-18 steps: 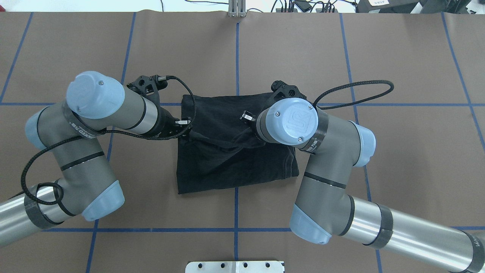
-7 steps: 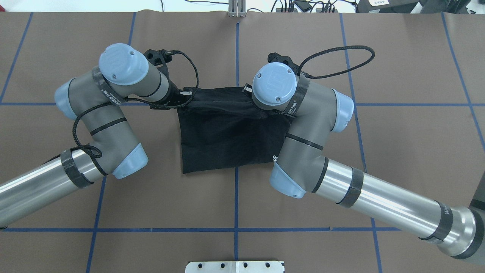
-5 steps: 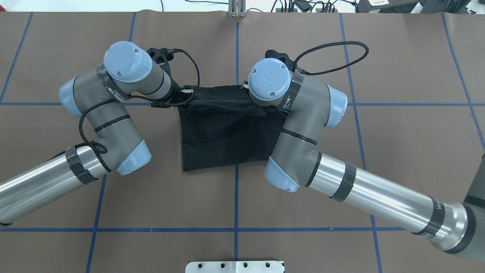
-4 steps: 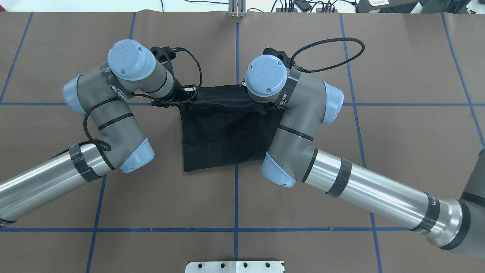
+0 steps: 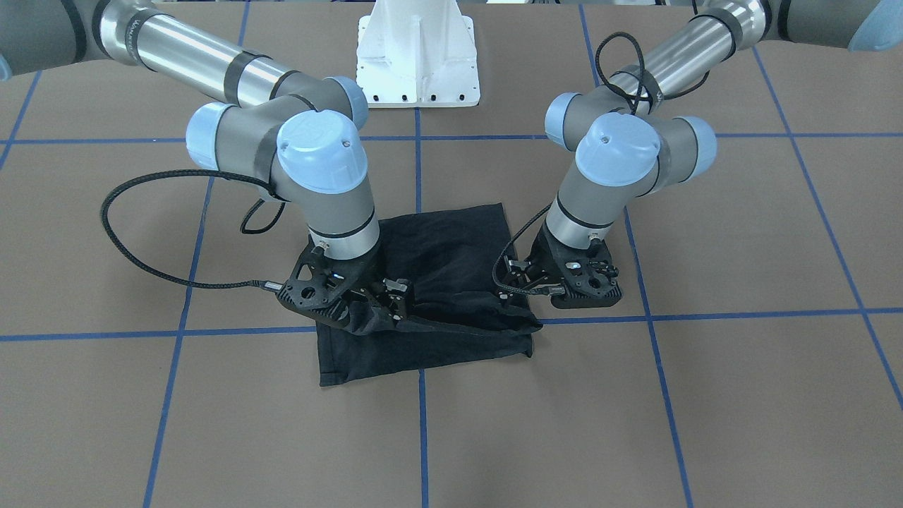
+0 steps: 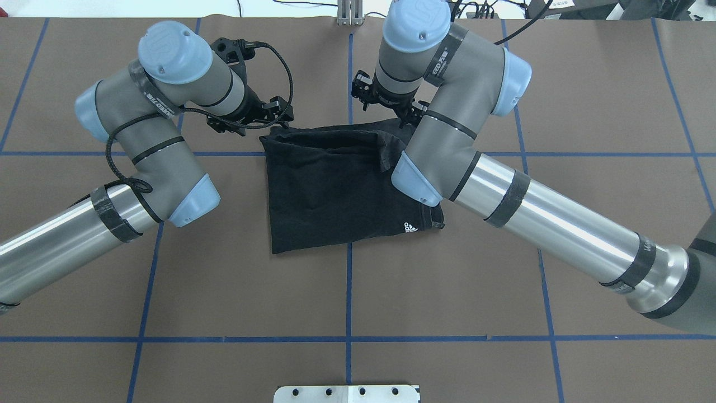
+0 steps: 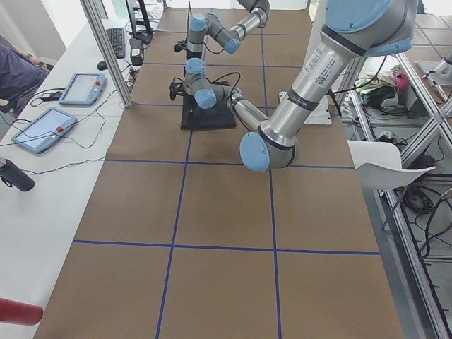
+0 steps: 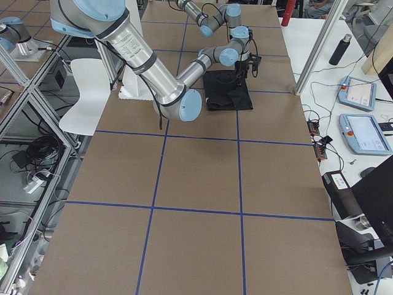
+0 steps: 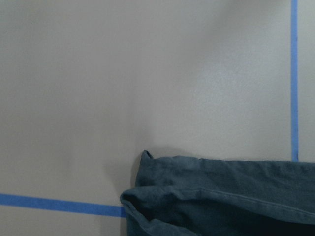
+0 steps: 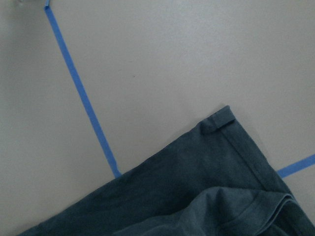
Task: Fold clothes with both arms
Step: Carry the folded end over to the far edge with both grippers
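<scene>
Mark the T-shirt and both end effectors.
T-shirt (image 6: 335, 190), overhead view, middle of the folded cloth.
Left end effector (image 6: 278, 113), overhead view, between its fingertips.
Right end effector (image 5: 390, 305), front-facing view, between its fingertips.

T-shirt (image 6: 335, 196) on table (image 6: 587, 84) — left gripper (image 6: 278, 112), right gripper (image 5: 377, 302) by far corners

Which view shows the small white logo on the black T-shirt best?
Overhead exterior: the white logo sits unobstructed near the black T-shirt's corner, beside the right arm. The front-facing view shows the shirt but no logo; the side views are too distant; both wrist views catch only plain hem.
</scene>
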Tool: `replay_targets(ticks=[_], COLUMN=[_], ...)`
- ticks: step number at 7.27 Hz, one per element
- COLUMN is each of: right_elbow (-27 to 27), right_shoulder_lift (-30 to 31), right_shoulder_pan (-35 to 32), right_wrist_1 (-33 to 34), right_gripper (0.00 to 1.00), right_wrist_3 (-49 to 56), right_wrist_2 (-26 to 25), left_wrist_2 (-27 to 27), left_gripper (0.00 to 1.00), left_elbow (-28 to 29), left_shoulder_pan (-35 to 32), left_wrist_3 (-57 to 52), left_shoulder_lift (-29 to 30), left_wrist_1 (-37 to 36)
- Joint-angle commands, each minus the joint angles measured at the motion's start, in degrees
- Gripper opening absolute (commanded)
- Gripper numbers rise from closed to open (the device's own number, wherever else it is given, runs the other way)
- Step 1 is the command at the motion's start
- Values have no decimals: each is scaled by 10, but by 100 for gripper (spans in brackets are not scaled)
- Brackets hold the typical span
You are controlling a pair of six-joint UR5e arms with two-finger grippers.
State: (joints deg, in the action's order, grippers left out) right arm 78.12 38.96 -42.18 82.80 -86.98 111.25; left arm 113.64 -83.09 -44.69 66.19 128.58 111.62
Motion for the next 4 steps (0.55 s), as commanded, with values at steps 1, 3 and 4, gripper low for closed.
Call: replay_targets(ticks=[1, 3, 4], right_elbow=[28, 25, 15], right_shoulder_lift=[2, 7, 11], right_shoulder_pan=[28, 106, 113], right_wrist_1=[2, 3, 3], right_gripper=[100, 46, 0], right_wrist_3=[6, 5, 8], right_wrist_2=[10, -99, -118], left_wrist_2=[21, 21, 21], left_gripper=[100, 100, 100], left_elbow=[-14, -21, -21], left_shoulder_pan=[-11, -11, -11], left_wrist_3=[-59, -62, -62], left_shoulder_lift=[-22, -25, -25], left_wrist_1=[1, 1, 1])
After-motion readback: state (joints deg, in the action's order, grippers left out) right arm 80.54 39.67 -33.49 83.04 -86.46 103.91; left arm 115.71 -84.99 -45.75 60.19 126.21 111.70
